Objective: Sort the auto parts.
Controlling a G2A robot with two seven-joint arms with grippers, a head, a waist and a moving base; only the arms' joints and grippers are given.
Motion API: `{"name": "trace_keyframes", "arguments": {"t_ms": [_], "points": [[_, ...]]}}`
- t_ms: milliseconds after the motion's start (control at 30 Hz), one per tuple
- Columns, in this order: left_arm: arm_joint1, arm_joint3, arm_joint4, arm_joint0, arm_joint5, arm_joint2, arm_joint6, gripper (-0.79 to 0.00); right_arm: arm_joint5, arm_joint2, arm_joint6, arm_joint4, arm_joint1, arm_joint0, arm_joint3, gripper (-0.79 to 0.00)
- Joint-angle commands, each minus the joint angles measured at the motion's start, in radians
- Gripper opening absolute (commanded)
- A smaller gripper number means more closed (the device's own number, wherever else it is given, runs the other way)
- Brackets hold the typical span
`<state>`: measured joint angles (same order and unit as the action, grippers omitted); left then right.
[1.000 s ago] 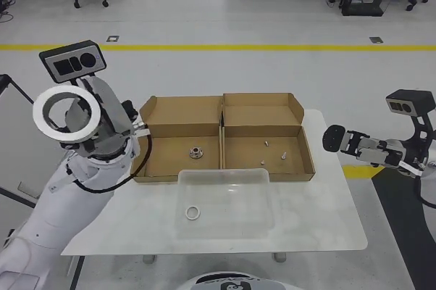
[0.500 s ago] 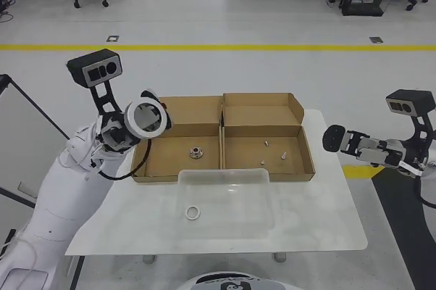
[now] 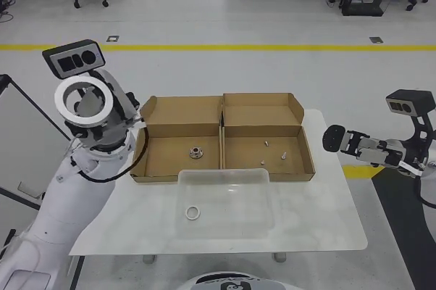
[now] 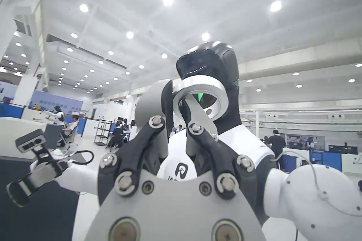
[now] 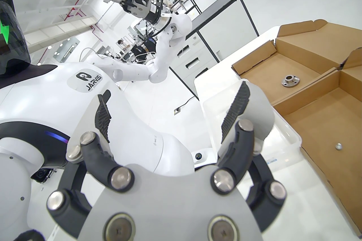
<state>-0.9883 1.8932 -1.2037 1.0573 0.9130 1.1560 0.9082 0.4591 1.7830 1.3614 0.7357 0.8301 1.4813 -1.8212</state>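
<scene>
Your left gripper [image 4: 176,96] has its fingers pinching the wall of a wide silver metal ring [image 4: 217,91]. One finger sits inside the ring's bore and the other presses on its outside. The ring is held up in the air, well apart from everything on the white table [image 3: 327,217].

Your right gripper [image 5: 174,92] has its ribbed black fingers [image 5: 236,106] spread wide with nothing between them, and it hangs off the side of the table. Ahead of those right fingers, two open brown cardboard boxes lie side by side. The farther box [image 3: 167,156] holds a small silver flanged metal hub [image 3: 196,153]. The nearer box [image 3: 247,156] holds three small silver metal parts.

Beside the boxes, well apart from both pairs of fingers, a clear plastic tray [image 3: 221,172] holds a small white ring [image 3: 193,212].
</scene>
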Motion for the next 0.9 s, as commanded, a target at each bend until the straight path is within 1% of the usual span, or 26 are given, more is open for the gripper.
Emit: {"name": "trace_keyframes", "arguments": {"t_ms": [0, 100, 200, 267, 400, 500, 633, 767, 867], "points": [[-0.008, 0.000, -0.010, 0.006, -0.026, 0.018, 0.025, -0.785, 0.000, 0.000, 0.000, 0.000, 0.000, 0.000, 0.000, 0.000], [-0.023, -0.010, 0.005, 0.018, -0.051, 0.043, 0.050, -0.785, 0.000, 0.000, 0.000, 0.000, 0.000, 0.000, 0.000, 0.000], [-0.035, -0.036, 0.087, 0.025, -0.072, 0.063, 0.071, -0.785, 0.000, 0.000, 0.000, 0.000, 0.000, 0.000, 0.000, 0.000], [-0.037, -0.074, 0.187, 0.026, -0.082, 0.077, 0.081, -0.785, 0.000, 0.000, 0.000, 0.000, 0.000, 0.000, 0.000, 0.000], [-0.039, -0.089, 0.313, 0.025, -0.074, 0.083, 0.074, -0.785, 0.000, 0.000, 0.000, 0.000, 0.000, 0.000, 0.000, 0.000], [-0.039, -0.091, 0.372, 0.025, -0.064, 0.081, 0.064, -0.785, 0.000, 0.000, 0.000, 0.000, 0.000, 0.000, 0.000, 0.000], [-0.039, -0.083, 0.372, 0.023, -0.046, 0.067, 0.046, -0.785, 0.000, 0.000, 0.000, 0.000, 0.000, 0.000, 0.000, 0.000], [-0.042, -0.065, 0.287, 0.024, -0.036, 0.050, 0.035, -0.785, 0.000, 0.000, 0.000, 0.000, 0.000, 0.000, 0.000, 0.000], [-0.043, -0.069, 0.236, 0.020, -0.053, 0.053, 0.052, -0.785, 0.000, 0.000, 0.000, 0.000, 0.000, 0.000, 0.000, 0.000]]}}
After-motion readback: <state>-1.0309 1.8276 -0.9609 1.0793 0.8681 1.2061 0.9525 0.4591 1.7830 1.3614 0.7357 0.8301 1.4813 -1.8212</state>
